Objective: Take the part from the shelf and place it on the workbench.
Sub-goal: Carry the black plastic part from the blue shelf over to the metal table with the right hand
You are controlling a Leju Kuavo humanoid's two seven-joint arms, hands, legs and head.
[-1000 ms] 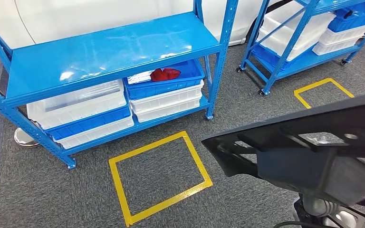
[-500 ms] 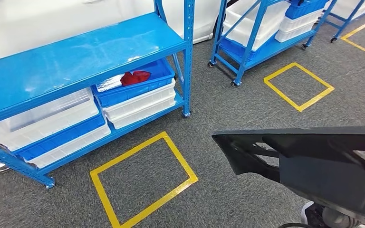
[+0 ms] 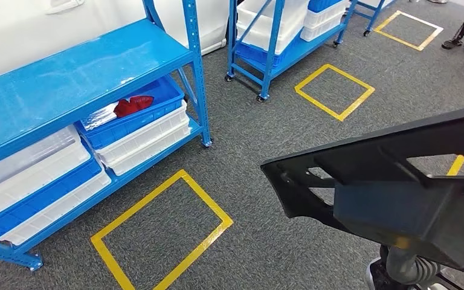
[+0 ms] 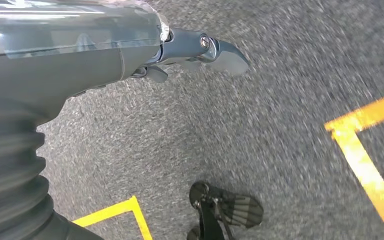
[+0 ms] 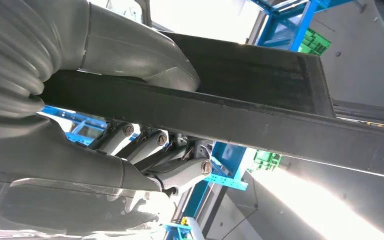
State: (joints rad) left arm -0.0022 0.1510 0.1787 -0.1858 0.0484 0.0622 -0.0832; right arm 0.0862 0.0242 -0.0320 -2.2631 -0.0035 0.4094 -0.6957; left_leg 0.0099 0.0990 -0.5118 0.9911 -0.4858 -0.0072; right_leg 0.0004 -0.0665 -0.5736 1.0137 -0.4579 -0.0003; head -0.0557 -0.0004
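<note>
While the robot stands on grey carpet with the blue shelf [image 3: 84,78] off to its left, a large flat black part [image 3: 393,181] juts across the lower right of its own view, held clear of the floor. From the camera at the right wrist, the right hand [image 5: 145,125] is clamped on this part [image 5: 260,105]: the thick grey thumb presses one face of the dark slab and the darker fingers [image 5: 150,150] bear against the opposite face. The left hand [image 4: 180,50] hangs at the robot's side above the carpet, holding nothing; its fingers are open and nearly straight.

A yellow taped square [image 3: 163,232] marks the floor in front of the shelf, and another yellow square [image 3: 334,92] lies beyond it, near a second blue rack on wheels [image 3: 278,36]. A red object [image 3: 134,104] sits in a blue bin [image 3: 139,112] on the shelf's lower level. A person's feet [image 3: 462,36] show at the far right corner of the room.

My guess is the part is off the shelf and the carry is under way; no workbench is visible. To do this well, the hand should keep its hold firm and the slab level, and the long overhanging end needs room to swing past the shelf posts and the wheeled rack.
</note>
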